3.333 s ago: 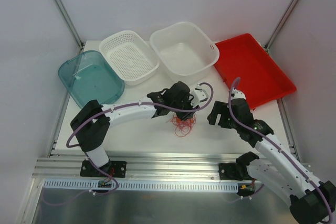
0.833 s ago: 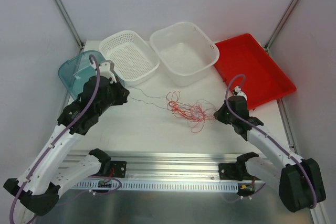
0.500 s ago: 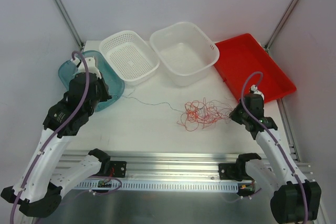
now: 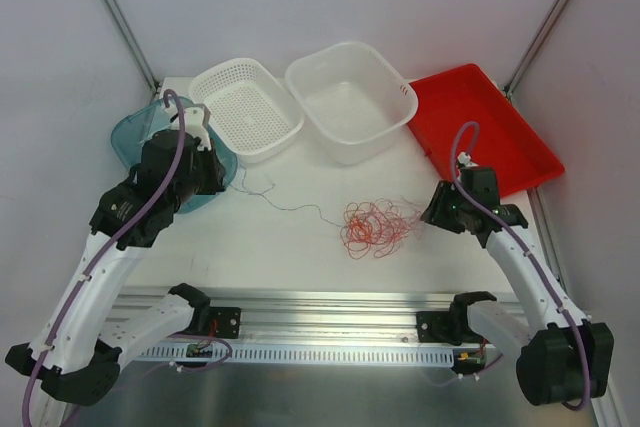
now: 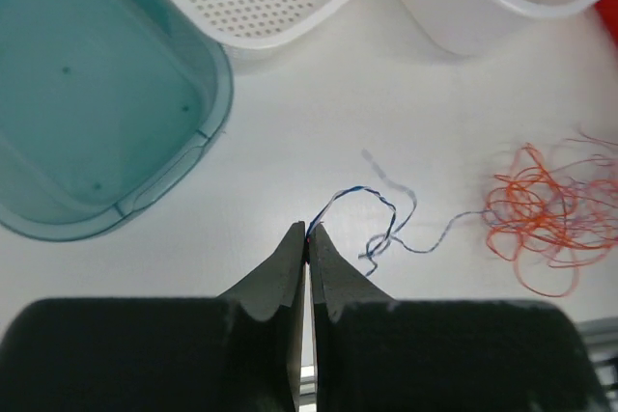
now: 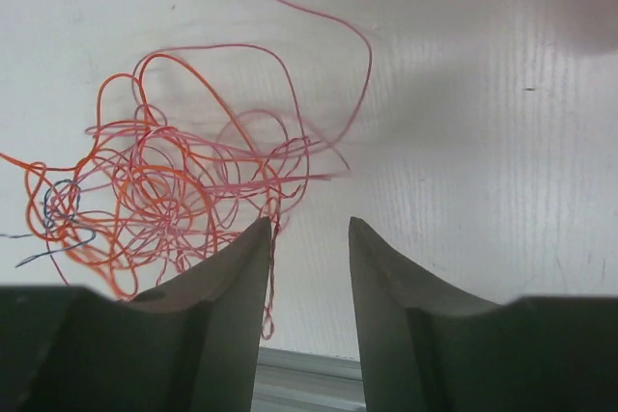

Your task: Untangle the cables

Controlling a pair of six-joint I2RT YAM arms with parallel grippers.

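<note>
Right now the cables (image 4: 375, 229) lie as a loose red-orange tangle on the white table (image 4: 290, 257), right of its middle and nearer the right arm than the left. From the tangle's left side one thin blue strand (image 5: 432, 249) wanders off leftward in small curls and ends at the left gripper (image 5: 307, 232). That gripper's two fingers are pressed flat together with the strand's end pinched between their tips, just near of the teal bin (image 4: 140, 132). In the top view the gripper itself sits mostly under its own wrist.

Over on the right, the right gripper (image 6: 309, 229) hangs just right of the tangle with its jaws apart and nothing between the pads. Its wrist view shows the orange and pink loops (image 6: 183, 190) to the left of the fingers, one pink strand trailing down close beside the left finger's (image 6: 232, 277) inner edge.

Along the far side of the table stand a white perforated basket (image 4: 245, 107), a plain white tub (image 4: 395, 97) and a red tray (image 4: 490, 132).
</note>
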